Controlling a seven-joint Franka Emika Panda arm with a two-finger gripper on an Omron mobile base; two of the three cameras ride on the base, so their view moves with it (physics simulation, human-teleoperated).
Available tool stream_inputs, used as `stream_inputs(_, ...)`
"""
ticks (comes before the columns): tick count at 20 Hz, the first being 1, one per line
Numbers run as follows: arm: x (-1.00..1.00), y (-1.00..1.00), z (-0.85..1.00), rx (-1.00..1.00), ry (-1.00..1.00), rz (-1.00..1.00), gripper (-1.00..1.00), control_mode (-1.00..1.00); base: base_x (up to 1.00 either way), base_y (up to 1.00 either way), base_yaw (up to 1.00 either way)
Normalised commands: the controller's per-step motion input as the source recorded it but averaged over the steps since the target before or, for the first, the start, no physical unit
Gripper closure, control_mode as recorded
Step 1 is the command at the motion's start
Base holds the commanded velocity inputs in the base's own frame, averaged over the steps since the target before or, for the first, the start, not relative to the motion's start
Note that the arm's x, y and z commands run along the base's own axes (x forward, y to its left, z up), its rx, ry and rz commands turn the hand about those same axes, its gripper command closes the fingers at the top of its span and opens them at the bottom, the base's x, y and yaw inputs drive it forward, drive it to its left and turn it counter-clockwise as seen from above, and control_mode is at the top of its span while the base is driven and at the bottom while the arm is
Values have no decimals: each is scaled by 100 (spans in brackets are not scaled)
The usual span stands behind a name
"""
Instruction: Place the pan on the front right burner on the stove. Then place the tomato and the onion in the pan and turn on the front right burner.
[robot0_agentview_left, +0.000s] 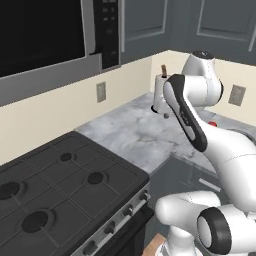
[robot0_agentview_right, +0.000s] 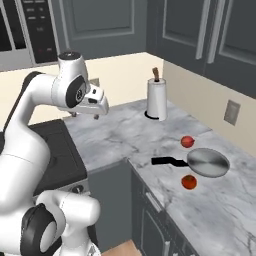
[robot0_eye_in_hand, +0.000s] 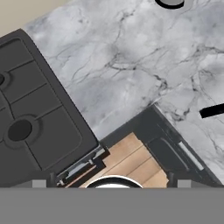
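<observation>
Pan (robot0_agentview_right: 207, 162) lies empty on the counter (robot0_agentview_right: 150, 135) between two red fruits; pincer (robot0_agentview_right: 85, 116) wide, holding nothing.

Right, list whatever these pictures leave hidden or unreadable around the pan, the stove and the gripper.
- Pan: left base view, hidden behind the arm; hand view, only the black handle tip shows, the rest cut by the right edge.
- Two red round items by the pan: too small to tell tomato from onion.
- Stove: right base view, mostly covered by the arm.
- Gripper: right base view, fingers too small to judge.
</observation>
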Motion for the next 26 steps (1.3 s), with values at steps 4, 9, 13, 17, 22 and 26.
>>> stream_inputs(4, 0, 0, 0, 0, 0, 0, -100, 100, 51, -39, -3)
stream_inputs(9, 0, 0, 0, 0, 0, 0, -100, 100, 31, -34, 0)
stream_inputs(13, 0, 0, 0, 0, 0, 0, -100, -100, 4, -3, 0)
stream_inputs(17, 0, -4, 0, 0, 1, -3, -100, -100, 0, 0, 0)
stream_inputs(22, 9, -15, -9, 0, 2, -28, -100, -100, 0, 0, 0)
stream_inputs(26, 21, -3, -22, 0, 0, -36, -100, -100, 0, 0, 0)
